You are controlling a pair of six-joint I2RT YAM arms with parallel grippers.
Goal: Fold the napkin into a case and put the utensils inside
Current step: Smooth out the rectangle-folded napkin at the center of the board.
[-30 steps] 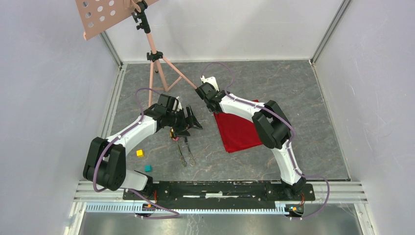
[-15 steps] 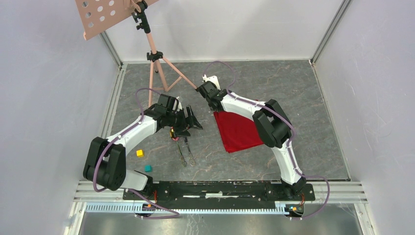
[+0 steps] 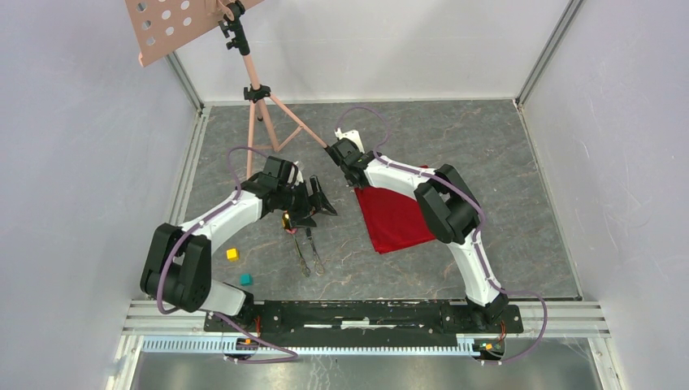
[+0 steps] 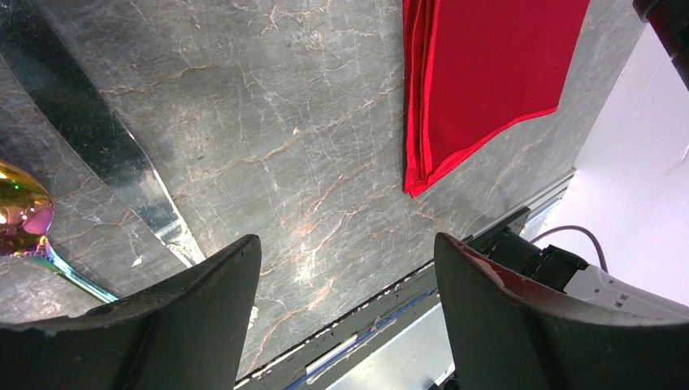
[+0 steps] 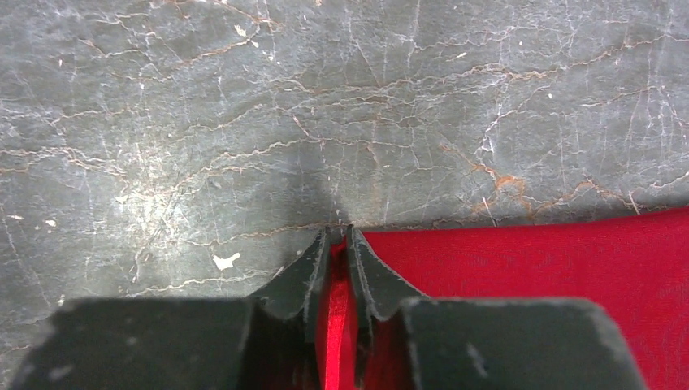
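Note:
The red napkin [image 3: 398,219] lies folded flat on the grey marble floor, right of centre. My right gripper [image 3: 357,182] is at its far left corner, and in the right wrist view the right gripper [image 5: 339,231] is shut on a raised fold of the napkin [image 5: 552,268]. My left gripper [image 3: 322,200] hangs open and holds nothing, just left of the napkin [image 4: 487,73]. The utensils lie below it: a gold spoon [image 3: 287,221] and thin dark pieces [image 3: 306,253]. The left wrist view shows the left gripper [image 4: 348,241], the spoon bowl [image 4: 20,215] and a shiny blade [image 4: 122,162].
A pink tripod stand [image 3: 262,110] stands at the back left, one leg reaching toward the right wrist. A yellow block [image 3: 232,254] and a teal block [image 3: 245,279] lie near the left arm. Walls enclose the floor; a metal rail [image 3: 366,313] runs along the near edge.
The right gripper has narrowed onto the napkin's far left corner, and the right arm shifted slightly. The left arm and the utensils have not moved.

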